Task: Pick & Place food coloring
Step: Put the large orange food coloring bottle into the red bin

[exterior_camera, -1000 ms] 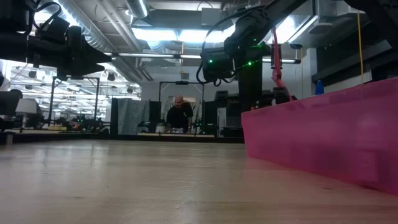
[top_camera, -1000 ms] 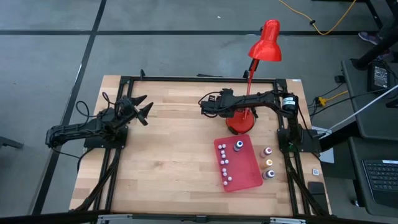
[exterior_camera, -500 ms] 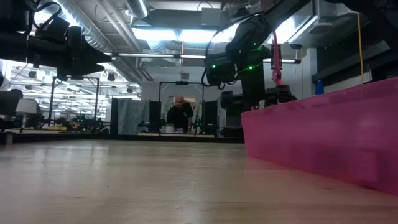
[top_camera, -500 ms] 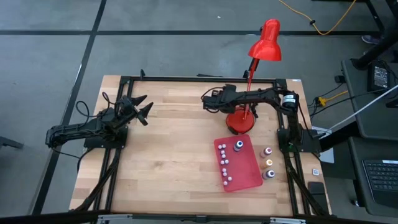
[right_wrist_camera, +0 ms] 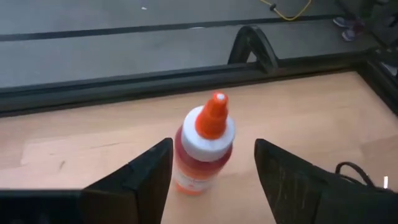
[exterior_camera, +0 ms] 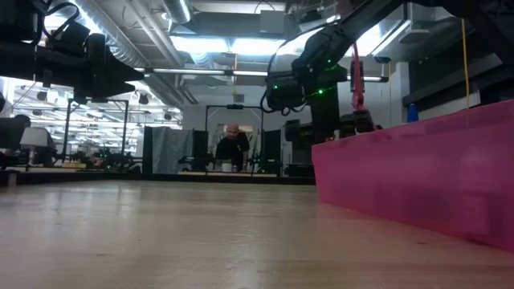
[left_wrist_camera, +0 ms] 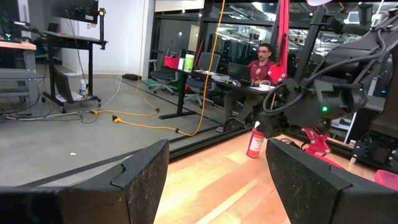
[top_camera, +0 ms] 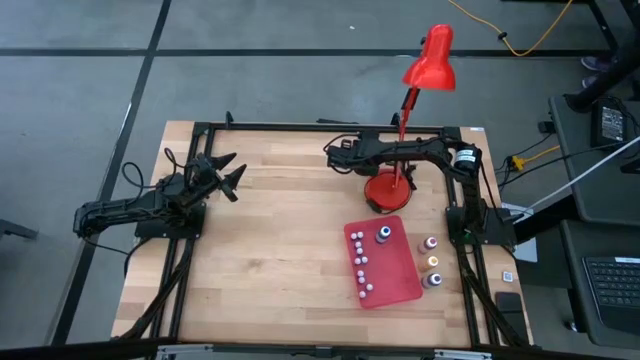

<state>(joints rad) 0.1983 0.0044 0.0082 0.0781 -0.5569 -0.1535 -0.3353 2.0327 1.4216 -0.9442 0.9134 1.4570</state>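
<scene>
High view: the left pincer (top_camera: 228,171) hangs spread wide over the counter's (top_camera: 280,250) left side, while the right pincer (top_camera: 334,158) is near the far edge beside the red lamp base (top_camera: 386,192); small food coloring bottles (top_camera: 363,268) stand on the red mat (top_camera: 400,275), three more (top_camera: 433,262) just beside it. Right wrist view: the pincer's fingers (right_wrist_camera: 140,177) stand apart, empty, with an orange-capped bottle (right_wrist_camera: 204,144) upright between them on the wood.

no legible text, labels or signs
</scene>
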